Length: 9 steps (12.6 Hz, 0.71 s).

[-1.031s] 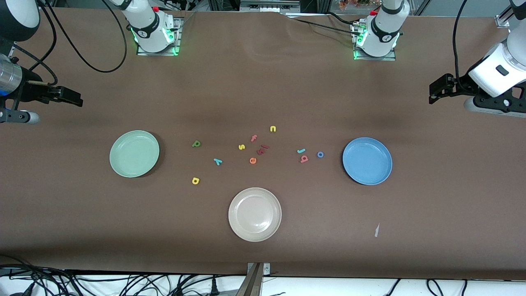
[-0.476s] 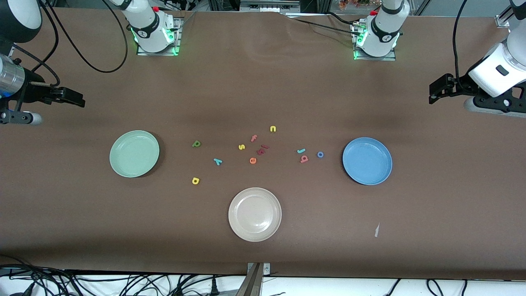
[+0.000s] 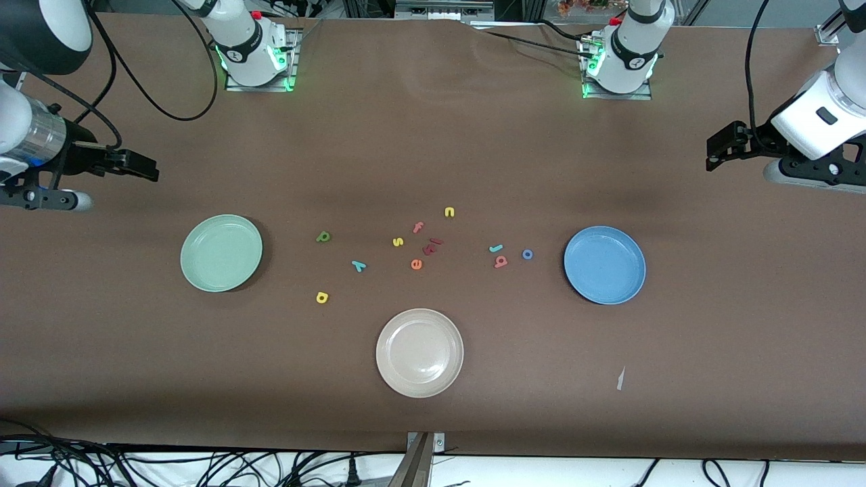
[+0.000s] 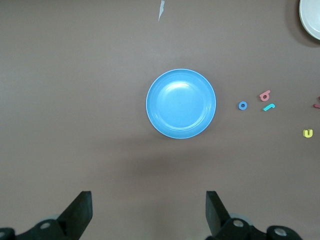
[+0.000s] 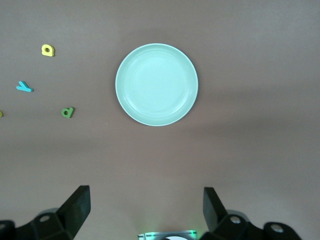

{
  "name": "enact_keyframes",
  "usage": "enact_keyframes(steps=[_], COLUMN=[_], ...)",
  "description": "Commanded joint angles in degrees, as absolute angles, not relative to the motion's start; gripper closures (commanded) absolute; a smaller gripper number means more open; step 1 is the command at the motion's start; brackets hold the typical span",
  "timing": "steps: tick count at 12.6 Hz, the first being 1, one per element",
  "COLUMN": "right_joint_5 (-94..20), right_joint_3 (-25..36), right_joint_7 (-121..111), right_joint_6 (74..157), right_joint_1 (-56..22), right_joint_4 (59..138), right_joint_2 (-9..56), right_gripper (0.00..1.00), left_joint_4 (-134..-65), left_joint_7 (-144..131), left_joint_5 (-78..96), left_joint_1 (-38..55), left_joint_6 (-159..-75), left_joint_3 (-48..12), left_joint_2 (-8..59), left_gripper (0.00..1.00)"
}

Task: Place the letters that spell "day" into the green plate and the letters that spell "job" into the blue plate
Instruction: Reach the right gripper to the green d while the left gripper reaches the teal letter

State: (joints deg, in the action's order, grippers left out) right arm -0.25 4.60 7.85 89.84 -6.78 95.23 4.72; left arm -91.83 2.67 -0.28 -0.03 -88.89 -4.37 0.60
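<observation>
Front view — brown table point(image 3: 433, 135), cables point(image 3: 135, 463) along its near edge; left pincer point(image 4: 148, 212) and right pincer point(image 5: 146, 210) both spread wide.

Both arms are glossy white with black joints, green-lit bases point(image 3: 257, 64), black cables, matte black two-finger grippers point(image 4: 147, 215).
</observation>
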Motion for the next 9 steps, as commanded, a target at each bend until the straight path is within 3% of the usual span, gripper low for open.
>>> enact_keyframes(steps=[1,9], right_joint_5=[-1.05,-4.48], right_joint_3=[4.75,4.57], right_joint_7=[13.86,25.49], right_joint_6=[91.93,98.61], right_joint_1=[-10.18,-17.05], right_joint_4=[95.71,95.8], right_joint_2=[5.62,11.59], right_gripper=[0.0,0.0], left_joint_4=[-92.29,-90.1], left_joint_7=[3.52,6.51], left_joint_5=[0.26,0.43], left_joint_1=[-0.7,1.14], left_joint_6=[-89.03,-87.71], left_joint_3=[-4.75,-5.62], left_joint_2=[0.18,4.73], left_gripper=[0.0,0.0])
